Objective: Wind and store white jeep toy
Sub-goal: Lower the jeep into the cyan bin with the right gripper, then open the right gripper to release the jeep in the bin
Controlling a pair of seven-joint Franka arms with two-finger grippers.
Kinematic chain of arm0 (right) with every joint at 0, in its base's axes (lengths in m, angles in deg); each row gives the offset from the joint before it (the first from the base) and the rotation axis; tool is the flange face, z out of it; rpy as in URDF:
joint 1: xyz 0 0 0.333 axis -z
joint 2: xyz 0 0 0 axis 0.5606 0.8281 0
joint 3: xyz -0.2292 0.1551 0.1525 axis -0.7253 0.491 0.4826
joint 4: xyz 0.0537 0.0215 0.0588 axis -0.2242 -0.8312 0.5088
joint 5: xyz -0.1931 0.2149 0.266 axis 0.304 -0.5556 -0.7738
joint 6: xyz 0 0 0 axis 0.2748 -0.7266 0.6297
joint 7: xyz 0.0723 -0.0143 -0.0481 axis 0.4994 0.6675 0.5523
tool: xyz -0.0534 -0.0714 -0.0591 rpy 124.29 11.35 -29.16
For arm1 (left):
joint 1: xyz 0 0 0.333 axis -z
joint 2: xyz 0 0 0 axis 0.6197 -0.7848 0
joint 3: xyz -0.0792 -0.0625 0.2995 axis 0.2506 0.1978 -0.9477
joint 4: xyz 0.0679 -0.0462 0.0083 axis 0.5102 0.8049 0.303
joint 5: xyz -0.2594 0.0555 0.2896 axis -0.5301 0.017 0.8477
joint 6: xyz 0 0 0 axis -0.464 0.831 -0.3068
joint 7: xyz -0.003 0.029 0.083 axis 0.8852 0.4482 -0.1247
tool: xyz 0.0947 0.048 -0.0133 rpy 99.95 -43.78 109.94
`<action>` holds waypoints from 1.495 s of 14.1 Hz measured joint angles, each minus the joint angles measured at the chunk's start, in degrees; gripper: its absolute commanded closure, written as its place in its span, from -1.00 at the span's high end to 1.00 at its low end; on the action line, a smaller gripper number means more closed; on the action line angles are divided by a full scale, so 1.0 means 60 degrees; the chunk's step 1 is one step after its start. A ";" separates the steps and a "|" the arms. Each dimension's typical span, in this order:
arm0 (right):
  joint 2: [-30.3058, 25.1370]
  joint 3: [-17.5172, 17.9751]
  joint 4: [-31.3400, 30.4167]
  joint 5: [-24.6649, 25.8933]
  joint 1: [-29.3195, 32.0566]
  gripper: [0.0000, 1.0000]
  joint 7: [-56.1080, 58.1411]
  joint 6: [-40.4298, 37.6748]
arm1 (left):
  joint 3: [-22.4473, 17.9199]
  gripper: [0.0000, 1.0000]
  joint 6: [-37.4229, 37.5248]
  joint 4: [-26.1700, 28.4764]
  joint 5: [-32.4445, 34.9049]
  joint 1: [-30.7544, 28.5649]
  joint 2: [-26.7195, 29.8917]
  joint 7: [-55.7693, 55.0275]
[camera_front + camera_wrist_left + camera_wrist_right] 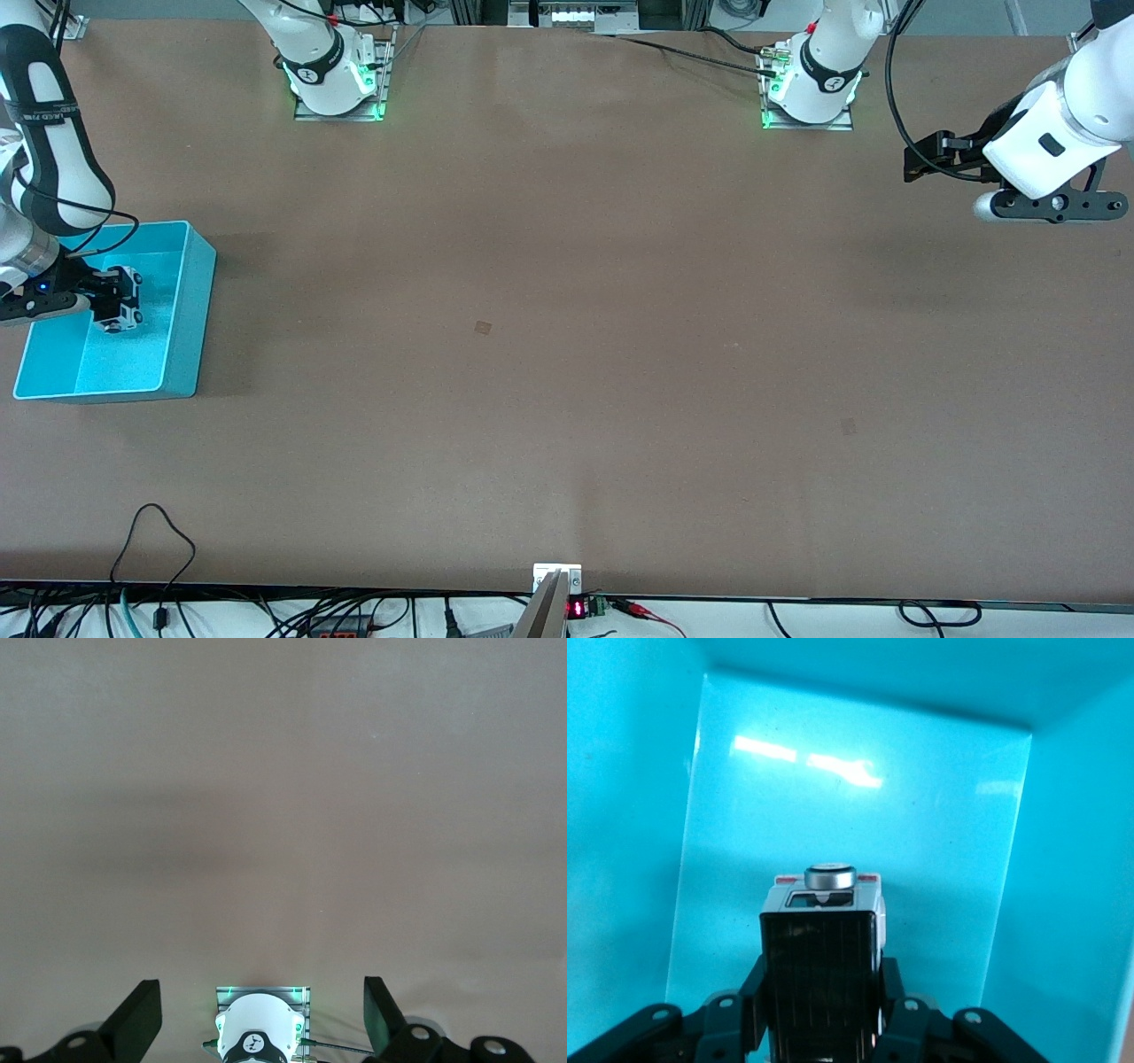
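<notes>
The white jeep toy (pixel 127 299), with its black roof panel (pixel 820 979) and a silver knob at one end, hangs inside the turquoise bin (pixel 190 301) at the right arm's end of the table. My right gripper (pixel 108 299) is shut on the jeep's sides, holding it just above the bin's floor (pixel 850 850). The left gripper (pixel 921 159) is up in the air over the left arm's end of the table, open and with nothing between its fingers (pixel 137 1023).
The brown table (pixel 567 354) spreads bare between the two arm bases (pixel 341 75) (pixel 811 89). Cables and a small display sit along the table's edge nearest the front camera. The bin's walls closely surround the right gripper.
</notes>
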 measured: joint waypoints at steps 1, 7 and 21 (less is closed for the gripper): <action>0.0078 0.0000 0.0003 0.0000 0.0047 -1.00 -0.0213 -0.0001 | 0.0000 1.00 0.0000 -0.0001 0.0000 0.0000 -0.0002 0.0000; 0.0588 0.0001 0.0004 0.0000 0.0445 -0.77 -0.0556 -0.0004 | -0.0019 1.00 0.0160 -0.0110 -0.0009 -0.0052 -0.0005 0.0000; -0.0176 0.0223 0.0895 0.0037 0.0233 1.00 0.0388 -0.1102 | -0.0070 1.00 0.0370 -0.0380 -0.0009 -0.0108 -0.0009 0.0000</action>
